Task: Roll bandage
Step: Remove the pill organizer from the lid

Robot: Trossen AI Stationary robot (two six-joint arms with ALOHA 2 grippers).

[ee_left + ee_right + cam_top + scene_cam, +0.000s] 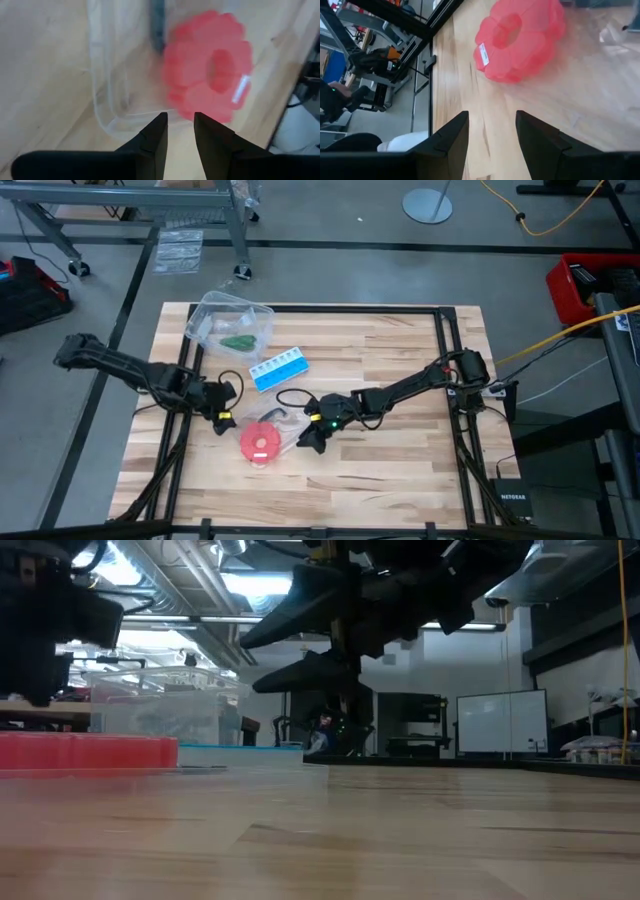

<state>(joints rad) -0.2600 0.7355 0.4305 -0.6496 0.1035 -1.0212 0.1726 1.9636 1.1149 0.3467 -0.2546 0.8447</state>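
The dark green bandage (238, 341) lies as a small bundle inside a clear plastic container (230, 323) at the table's far left. My left gripper (225, 418) hovers left of the red round disc (262, 443). Its fingers (179, 131) are slightly apart and empty, near the edge of a clear lid (112, 100). My right gripper (312, 438) is open and empty just right of the disc, which shows ahead of its fingers in the right wrist view (520, 40). Both grippers are far from the bandage.
A blue-and-white pill box (278, 369) lies between the container and the disc. The clear lid (280, 423) lies by the disc's far side. A black cable (290, 395) loops near the right gripper. Bare wood shows along the table's near side (380, 490).
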